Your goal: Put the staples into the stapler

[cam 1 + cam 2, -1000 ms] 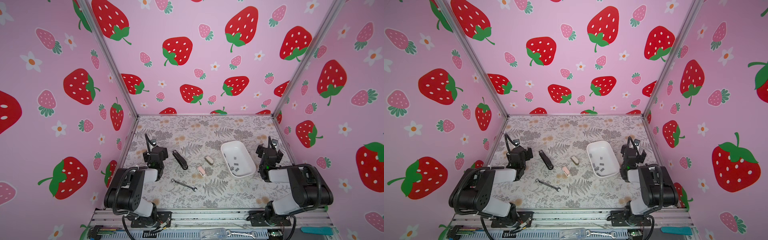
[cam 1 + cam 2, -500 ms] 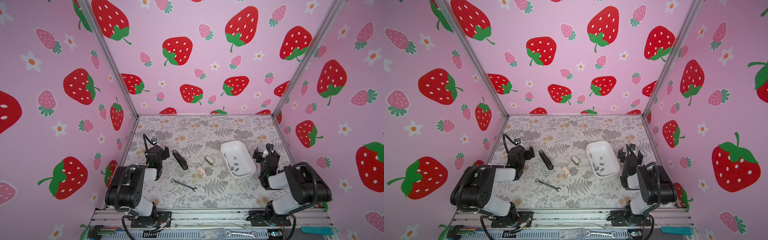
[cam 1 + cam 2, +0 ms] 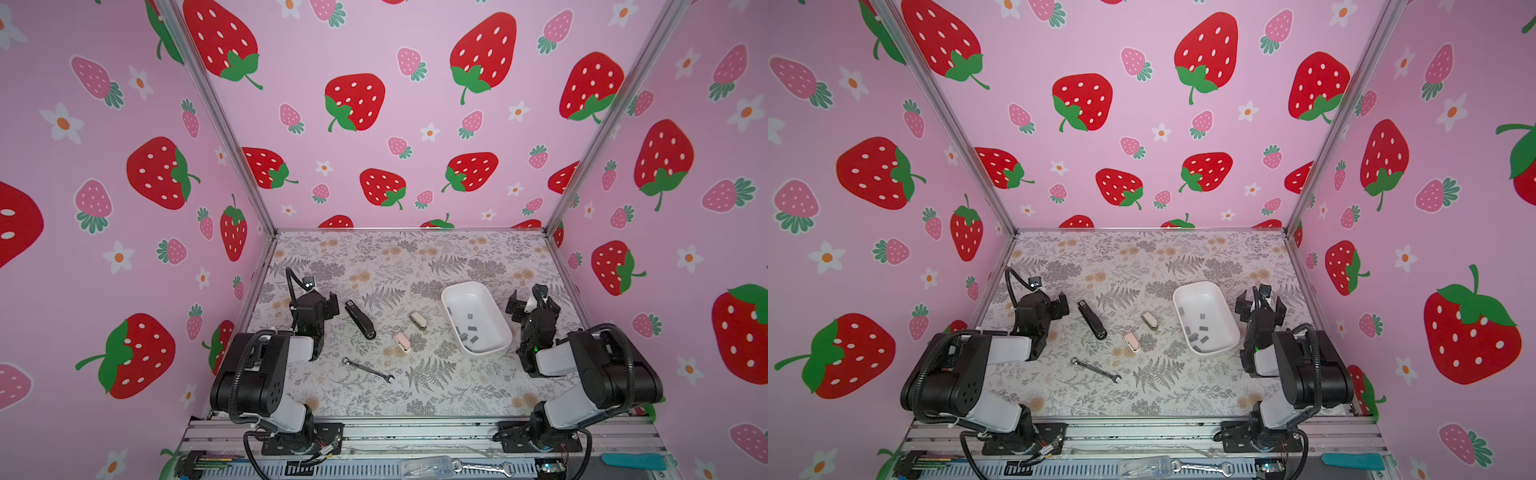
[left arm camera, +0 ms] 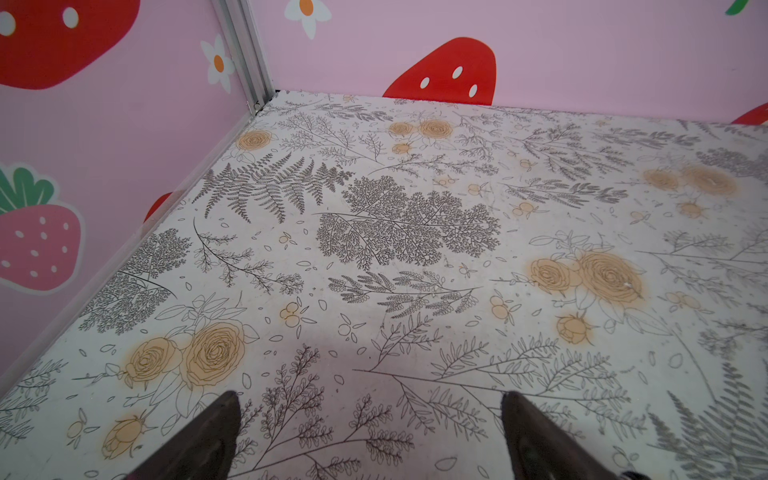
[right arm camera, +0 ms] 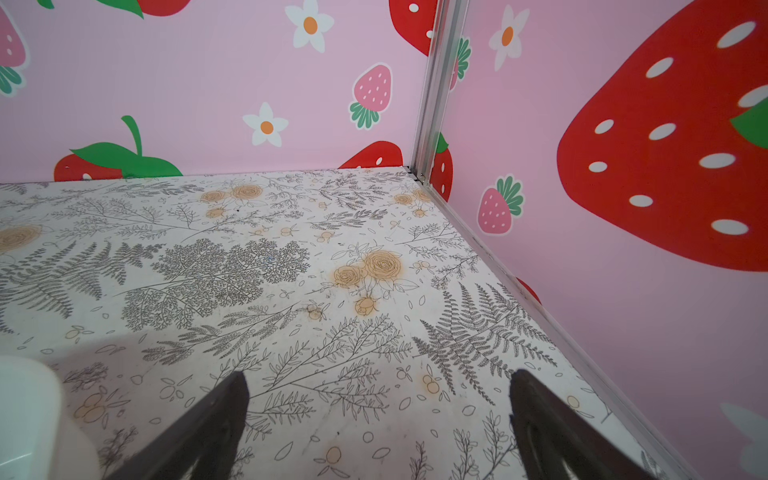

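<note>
As far as I can judge, nothing is loaded yet. The long slim black stapler (image 3: 360, 320) lies flat and apparently closed on the matte fern-printed tabletop (image 3: 415, 266), left of centre. The small flat grey metal staples (image 3: 472, 328) lie loose in the glossy white rounded-rectangle tray (image 3: 469, 299), well apart to the right. The left gripper (image 4: 370, 401) near the stapler and the right gripper (image 5: 378, 378) beside the tray both have their dark jaws spread wide, holding nothing.
</note>
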Robot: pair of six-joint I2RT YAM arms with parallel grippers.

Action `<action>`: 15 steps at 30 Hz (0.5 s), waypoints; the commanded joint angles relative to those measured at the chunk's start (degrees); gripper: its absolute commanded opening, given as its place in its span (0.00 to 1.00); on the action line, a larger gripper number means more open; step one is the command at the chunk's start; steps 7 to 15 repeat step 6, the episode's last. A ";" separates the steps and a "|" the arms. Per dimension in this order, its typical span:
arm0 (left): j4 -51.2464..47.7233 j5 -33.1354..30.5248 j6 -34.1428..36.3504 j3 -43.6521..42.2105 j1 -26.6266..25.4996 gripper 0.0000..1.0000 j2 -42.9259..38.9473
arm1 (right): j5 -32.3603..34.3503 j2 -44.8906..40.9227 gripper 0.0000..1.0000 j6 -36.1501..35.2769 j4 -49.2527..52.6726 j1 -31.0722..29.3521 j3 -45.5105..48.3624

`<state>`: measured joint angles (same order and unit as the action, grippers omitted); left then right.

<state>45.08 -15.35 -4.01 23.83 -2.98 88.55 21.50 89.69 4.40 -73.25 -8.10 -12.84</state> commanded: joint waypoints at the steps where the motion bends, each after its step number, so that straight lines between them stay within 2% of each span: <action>1: 1.51 0.50 0.95 0.60 0.26 0.99 -0.13 | 0.33 0.23 0.99 -0.86 -1.56 -0.45 -0.91; 15: 1.59 0.50 0.91 0.64 0.31 0.99 -0.03 | 0.78 0.50 0.99 -1.17 -1.15 -0.84 -1.27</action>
